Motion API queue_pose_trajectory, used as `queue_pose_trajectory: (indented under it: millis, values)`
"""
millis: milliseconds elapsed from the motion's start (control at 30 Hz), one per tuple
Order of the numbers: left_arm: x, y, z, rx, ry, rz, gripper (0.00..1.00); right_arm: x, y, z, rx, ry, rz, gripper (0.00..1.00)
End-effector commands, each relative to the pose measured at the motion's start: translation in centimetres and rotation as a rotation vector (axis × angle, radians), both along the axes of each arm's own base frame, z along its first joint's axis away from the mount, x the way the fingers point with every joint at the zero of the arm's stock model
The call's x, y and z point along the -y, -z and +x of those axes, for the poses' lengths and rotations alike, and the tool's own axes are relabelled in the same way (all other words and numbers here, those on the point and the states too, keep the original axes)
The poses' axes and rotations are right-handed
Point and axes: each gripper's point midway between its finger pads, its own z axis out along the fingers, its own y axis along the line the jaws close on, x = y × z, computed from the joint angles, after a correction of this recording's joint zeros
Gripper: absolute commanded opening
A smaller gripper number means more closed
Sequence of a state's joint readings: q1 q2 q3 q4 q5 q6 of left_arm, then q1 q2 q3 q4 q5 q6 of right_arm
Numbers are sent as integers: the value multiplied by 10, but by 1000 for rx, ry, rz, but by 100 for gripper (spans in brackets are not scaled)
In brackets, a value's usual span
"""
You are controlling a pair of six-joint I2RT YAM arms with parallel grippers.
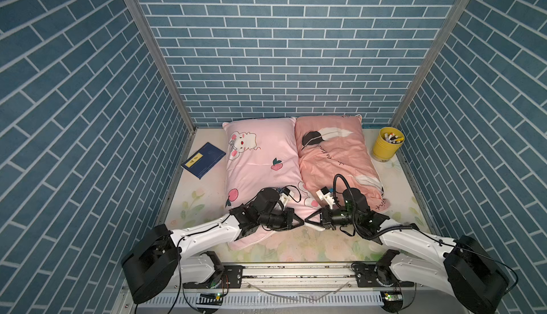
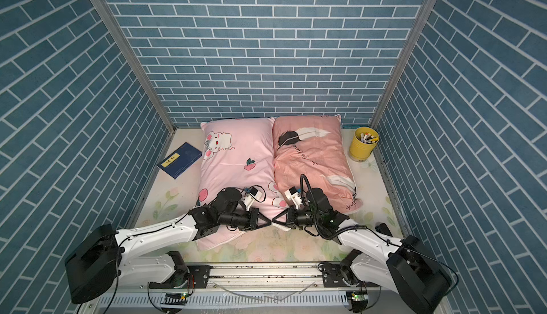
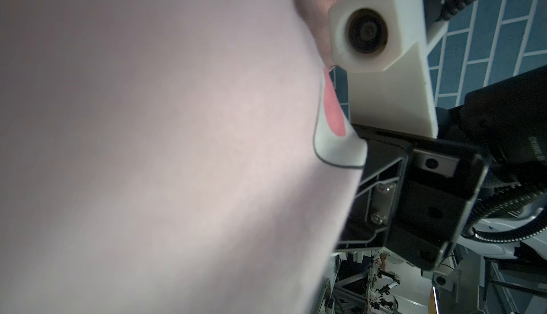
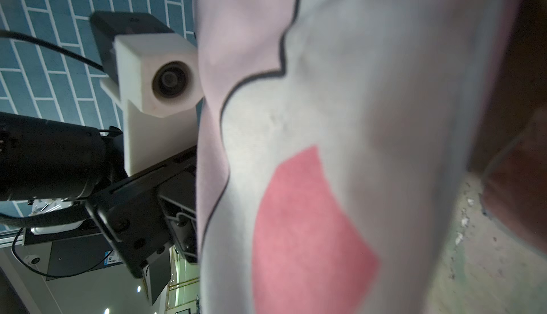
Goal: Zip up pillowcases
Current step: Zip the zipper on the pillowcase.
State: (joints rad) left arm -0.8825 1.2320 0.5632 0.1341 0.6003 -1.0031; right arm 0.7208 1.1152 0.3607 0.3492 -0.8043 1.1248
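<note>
Bunny pillowcase [image 1: 260, 161] and feather pillowcase [image 1: 334, 157] lie between book [image 1: 203, 160] and cup [image 1: 387, 145]; left pincer [image 1: 301, 223] and right pincer [image 1: 308, 224] pressed together, tip-to-tip.

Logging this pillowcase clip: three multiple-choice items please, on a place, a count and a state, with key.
1. Where is the yellow marker cup?
A. beside the salmon feather pillow
B. on the bunny pillow
C. between the pillows
2. How many pillows?
A. one
B. two
C. three
3. The left gripper and right gripper are:
A. both open
B. both shut
C. one open
1 A, it stands past that pillow's outer side; 2 B, two lie side by side; 3 B, each finger pair closes to a point.
</note>
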Motion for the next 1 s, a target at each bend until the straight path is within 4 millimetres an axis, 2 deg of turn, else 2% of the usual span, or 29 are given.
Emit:
queue_pose_trajectory:
  millis: [0, 267, 400, 533, 767, 967]
  values:
    - [-7, -1, -2, 31, 10, 60, 0, -4, -22, 11, 70, 8, 32, 0]
    - [-44, 20, -11, 43, -1, 271, 0, 3, -34, 29, 76, 71, -5, 0]
    - [-52, 24, -12, 39, -29, 290, 0, 7, -43, 34, 96, 93, -30, 0]
    - [-67, 33, -24, 32, -4, 391, 0, 15, -53, 45, 141, 134, -90, 0]
    - [-115, 58, -56, -24, 17, 612, 0, 22, -64, 71, 204, 239, -139, 0]
    - [-169, 66, -70, -59, -53, 783, 0, 25, -65, 83, 233, 265, -179, 0]
